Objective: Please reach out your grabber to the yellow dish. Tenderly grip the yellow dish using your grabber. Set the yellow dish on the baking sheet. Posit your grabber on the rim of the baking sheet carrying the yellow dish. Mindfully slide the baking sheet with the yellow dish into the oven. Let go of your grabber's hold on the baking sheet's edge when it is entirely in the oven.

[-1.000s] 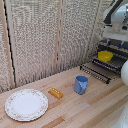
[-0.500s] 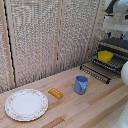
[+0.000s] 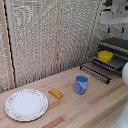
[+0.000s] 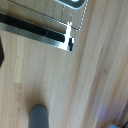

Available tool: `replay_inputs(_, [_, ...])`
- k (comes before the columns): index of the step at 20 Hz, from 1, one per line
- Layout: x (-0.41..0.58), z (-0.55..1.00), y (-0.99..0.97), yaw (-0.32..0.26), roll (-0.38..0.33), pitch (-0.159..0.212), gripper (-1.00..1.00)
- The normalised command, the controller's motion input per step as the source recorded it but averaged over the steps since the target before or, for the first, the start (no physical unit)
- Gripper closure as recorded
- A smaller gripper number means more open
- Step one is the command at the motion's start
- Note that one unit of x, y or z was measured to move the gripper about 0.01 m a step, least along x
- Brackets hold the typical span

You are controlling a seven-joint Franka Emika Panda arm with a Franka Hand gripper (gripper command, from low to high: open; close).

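So the grabber itself is open here. In the exterior view a bulky white bit of the robot arm [image 3: 124,75] pokes in at the right edge, and the fingers show at the top right, above the oven, spread apart. The wrist view has a blurry grey rounded shape and a dark patch at the frame's edges that might be gripper parts, and it's spread, with hold of nothing.

What the wrist camera does see clearly is the wooden table [image 4: 60,75] and the oven's open door [image 4: 40,32], a dark strip with a shiny metal edge.

In the exterior view, the yellow dish [image 3: 105,56] sits on the baking sheet [image 3: 116,62], which lies in the mouth of the oven [image 3: 119,46] at that view's right. The open door [image 3: 96,71] slopes down toward the table [image 3: 100,102].

Further out: a blue cup [image 3: 81,84] near the door, then a flat orange block [image 3: 55,93], then a white patterned plate [image 3: 26,104] over on the exterior view's left.
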Motion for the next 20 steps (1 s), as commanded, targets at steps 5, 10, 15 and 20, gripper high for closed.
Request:
replay_inputs(5, [0.0, -0.19, -0.03, 0.264, -0.295, 0.032, -1.0])
replay_inputs(10, [0.0, -0.26, -0.04, 0.285, -0.284, 0.0, -1.0])
replay_inputs(15, [-0.003, -0.19, -0.04, 0.282, -0.276, 0.025, -1.0])
replay_inputs(20, [-0.075, -0.02, 0.0, 0.262, -0.267, 0.114, -1.0])
